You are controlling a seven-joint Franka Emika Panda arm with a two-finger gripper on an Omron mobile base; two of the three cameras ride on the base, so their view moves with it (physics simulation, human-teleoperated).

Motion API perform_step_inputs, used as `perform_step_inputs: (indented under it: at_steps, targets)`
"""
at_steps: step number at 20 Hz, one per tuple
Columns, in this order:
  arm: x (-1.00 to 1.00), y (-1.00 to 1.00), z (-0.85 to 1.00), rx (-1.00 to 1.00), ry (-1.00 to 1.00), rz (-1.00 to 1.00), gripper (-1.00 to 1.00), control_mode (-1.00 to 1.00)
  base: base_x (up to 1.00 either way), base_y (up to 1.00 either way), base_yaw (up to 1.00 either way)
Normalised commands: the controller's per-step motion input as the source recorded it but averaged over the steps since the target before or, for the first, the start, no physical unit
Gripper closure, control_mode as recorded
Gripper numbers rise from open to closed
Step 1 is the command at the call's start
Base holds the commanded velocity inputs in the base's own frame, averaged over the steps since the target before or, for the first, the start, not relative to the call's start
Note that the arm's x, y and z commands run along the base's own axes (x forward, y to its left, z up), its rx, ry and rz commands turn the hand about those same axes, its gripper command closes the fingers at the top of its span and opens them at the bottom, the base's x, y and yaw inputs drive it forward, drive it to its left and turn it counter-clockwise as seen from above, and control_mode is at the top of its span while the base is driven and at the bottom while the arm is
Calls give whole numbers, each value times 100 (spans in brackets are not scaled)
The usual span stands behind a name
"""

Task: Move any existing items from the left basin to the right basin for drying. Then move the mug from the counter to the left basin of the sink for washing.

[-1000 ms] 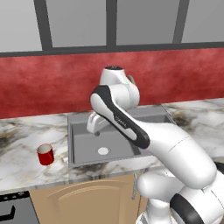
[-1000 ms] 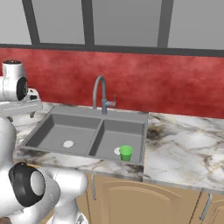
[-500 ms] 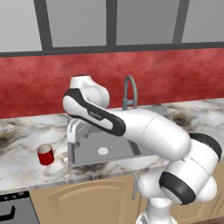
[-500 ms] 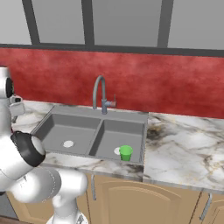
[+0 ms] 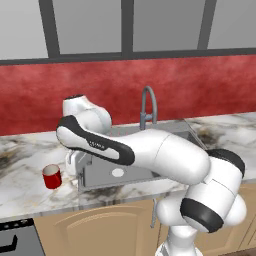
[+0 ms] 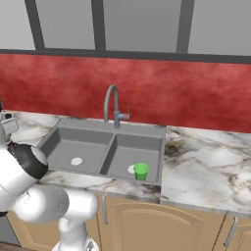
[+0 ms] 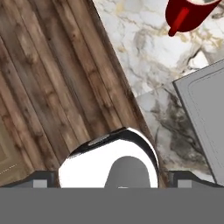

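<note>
The red mug (image 5: 51, 176) stands upright on the marble counter (image 5: 22, 192), left of the sink (image 5: 131, 170). My gripper (image 5: 71, 164) hangs open just right of the mug, at the sink's left rim, nothing between its fingers. In the hand view the mug (image 7: 190, 13) is at the top right, handle toward me, with counter (image 7: 148, 74) between us. The wider left basin (image 6: 83, 147) holds only its white drain (image 6: 76, 161). A small green cup (image 6: 141, 171) stands in the narrower right basin (image 6: 139, 154).
The curved grey faucet (image 6: 112, 104) rises behind the sink's divider. My own forearm (image 5: 150, 150) stretches across the sink in the left base view. A red backsplash (image 6: 162, 90) closes off the counter's far side. The wooden floor (image 7: 52, 87) lies beyond the counter's front edge.
The arm has swung left from over the sink and lowered, bringing the gripper close beside the mug. The mug and the green cup have stayed put.
</note>
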Motion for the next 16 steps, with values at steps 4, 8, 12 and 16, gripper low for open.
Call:
perform_step_inputs:
  at_steps: [4, 8, 12, 16]
  targets:
    - [-13, 27, -20, -1, -20, -3, -100, -100, 0, 0, 0]
    - [-1, 27, -17, -1, -13, -17, -100, -100, 0, 0, 0]
    - [0, 37, -15, 0, -5, -26, -100, -100, 0, 0, 0]
    - [0, 45, -19, 0, 0, -27, -100, -100, 0, 0, 0]
